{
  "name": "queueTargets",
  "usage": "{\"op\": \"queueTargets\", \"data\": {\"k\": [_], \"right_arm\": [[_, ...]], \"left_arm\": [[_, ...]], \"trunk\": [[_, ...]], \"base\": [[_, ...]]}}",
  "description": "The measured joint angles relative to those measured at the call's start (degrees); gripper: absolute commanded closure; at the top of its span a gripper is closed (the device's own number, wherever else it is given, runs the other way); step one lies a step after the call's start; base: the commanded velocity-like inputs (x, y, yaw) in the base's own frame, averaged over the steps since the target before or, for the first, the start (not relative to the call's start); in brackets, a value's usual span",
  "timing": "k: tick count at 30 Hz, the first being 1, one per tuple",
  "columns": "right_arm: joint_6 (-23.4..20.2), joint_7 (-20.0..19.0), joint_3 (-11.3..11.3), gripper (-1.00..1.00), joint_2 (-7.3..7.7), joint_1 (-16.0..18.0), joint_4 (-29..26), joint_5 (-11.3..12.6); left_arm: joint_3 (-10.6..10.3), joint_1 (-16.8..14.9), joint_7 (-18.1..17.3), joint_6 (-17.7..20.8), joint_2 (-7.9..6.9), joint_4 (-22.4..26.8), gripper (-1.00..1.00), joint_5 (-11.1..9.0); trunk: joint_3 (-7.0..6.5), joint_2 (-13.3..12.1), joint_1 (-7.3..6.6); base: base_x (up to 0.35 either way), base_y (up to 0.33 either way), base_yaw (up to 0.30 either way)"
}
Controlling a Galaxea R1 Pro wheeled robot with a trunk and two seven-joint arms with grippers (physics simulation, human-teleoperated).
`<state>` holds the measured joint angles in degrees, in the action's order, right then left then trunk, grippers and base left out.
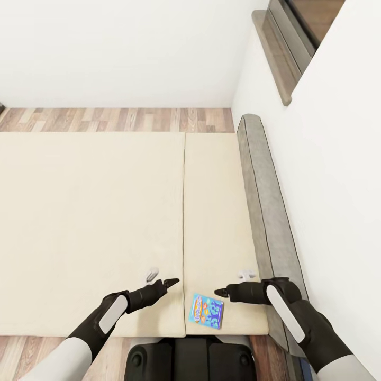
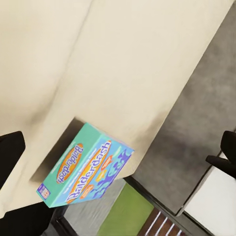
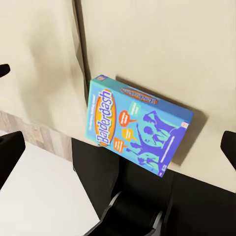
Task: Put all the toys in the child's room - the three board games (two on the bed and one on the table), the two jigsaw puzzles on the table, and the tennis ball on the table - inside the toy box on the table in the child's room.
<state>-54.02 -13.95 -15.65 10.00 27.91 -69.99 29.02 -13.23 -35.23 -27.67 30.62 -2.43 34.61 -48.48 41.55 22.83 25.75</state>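
A blue-teal "Balderdash" board game box point(image 1: 206, 311) lies flat on the cream bed point(image 1: 95, 211), close to its near edge and just right of the mattress seam. My left gripper point(image 1: 172, 283) hovers just to the box's left, and my right gripper point(image 1: 218, 291) hovers just above and right of it. The two point toward each other. In the left wrist view the box point(image 2: 86, 169) lies between widely parted dark fingers point(image 2: 11, 147). The right wrist view has the box point(image 3: 137, 123) ahead of spread fingers point(image 3: 228, 147). Both grippers are open and hold nothing.
A grey padded headboard point(image 1: 264, 211) runs along the bed's right side against a white wall. Wood floor point(image 1: 116, 119) lies beyond the bed's far edge. A window ledge point(image 1: 280, 53) sits high on the right. My dark base point(image 1: 190, 360) stands at the bed's near edge.
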Motion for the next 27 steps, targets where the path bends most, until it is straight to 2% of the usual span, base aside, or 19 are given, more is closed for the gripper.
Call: {"op": "queueTargets", "data": {"k": [11,17,24,25,27], "right_arm": [[-0.15,0.0,0.04,-1.0,0.42,-0.6,-2.72,-0.01],[0.17,-0.2,0.04,-1.0,0.71,-1.69,-3.56,-0.04],[1.36,-0.52,0.46,-1.0,1.77,-2.89,-3.99,-0.07],[2.16,-0.99,0.66,-1.0,2.26,-3.24,-4.56,-0.11],[2.52,-1.73,0.76,-1.0,2.76,-3.6,-5.23,-0.13]], "left_arm": [[-0.5,0.09,-1.33,-0.07,-0.12,0.02,-1.0,-0.04],[-0.57,0.39,-3.89,-0.23,-0.21,0.25,-1.0,0.07],[-0.57,1.06,-7.69,-0.47,-0.29,0.74,-1.0,0.2],[-0.58,1.28,-9.17,-0.54,-0.29,0.9,-1.0,0.35],[-0.55,1.36,-9.79,-0.54,-0.31,0.96,-1.0,0.62]], "trunk": [[0.52,0.0,0.0],[0.61,0.0,0.0],[0.64,0.0,0.0],[0.65,0.0,0.0],[0.65,0.0,0.0]], "base": [[0.0,0.0,0.0],[0.0,0.0,0.0],[0.0,0.0,0.0],[0.0,0.0,0.0],[0.0,0.0,0.0]]}}
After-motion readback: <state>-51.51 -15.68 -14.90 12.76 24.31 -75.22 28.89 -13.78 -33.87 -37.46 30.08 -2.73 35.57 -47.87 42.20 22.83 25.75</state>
